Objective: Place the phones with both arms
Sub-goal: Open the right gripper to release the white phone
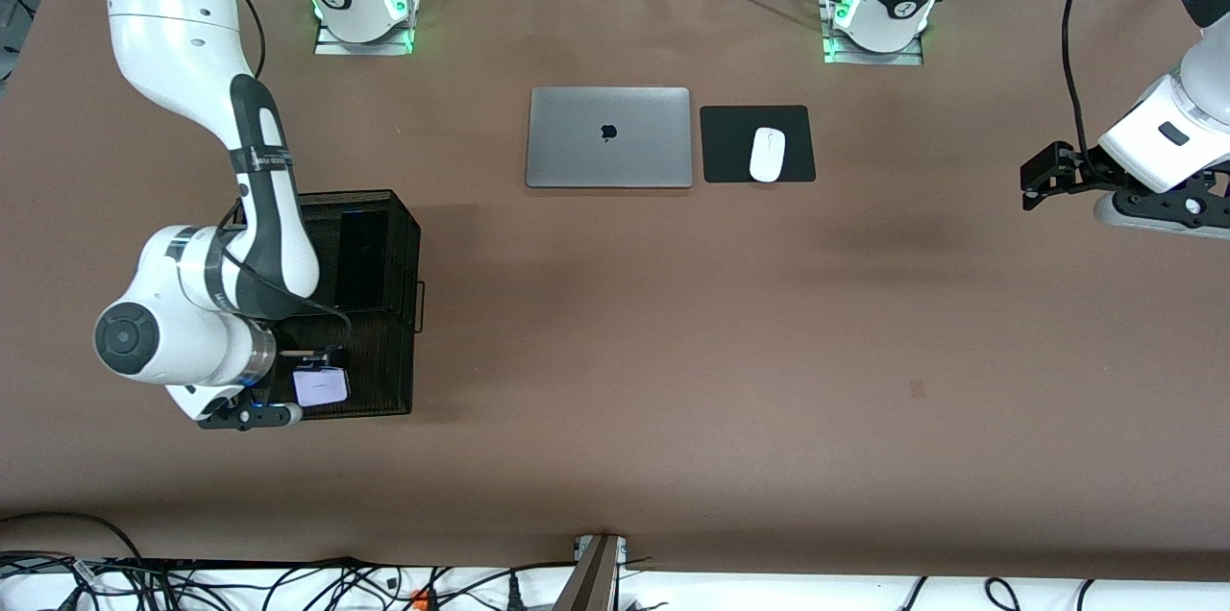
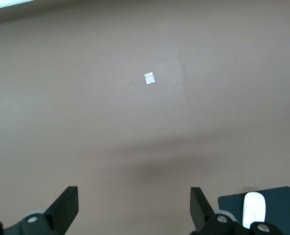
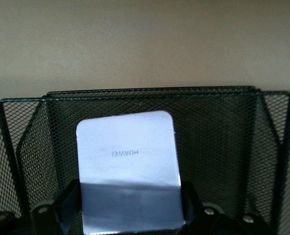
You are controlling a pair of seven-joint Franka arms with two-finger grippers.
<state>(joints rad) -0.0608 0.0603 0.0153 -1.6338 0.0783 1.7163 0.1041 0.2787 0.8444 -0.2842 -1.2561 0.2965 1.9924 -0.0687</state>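
Right pincer (image 3: pixel 130 215) is clamped on the pale lilac-white phone (image 3: pixel 128 166), hanging inside the black mesh basket (image 1: pixel 389 236). I'd lower it flat before letting go. Left pincer (image 2: pixel 134 208) waits spread over bare tabletop (image 1: pixel 673 352).

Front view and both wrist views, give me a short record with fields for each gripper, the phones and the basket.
right gripper: shut on lilac-white phone, inside black mesh basket
left gripper: open, empty, waiting over bare table at the left arm's end
dark phone: in basket, farther from the front camera than the lilac-white phone
laptop: closed, beside mouse on mouse pad
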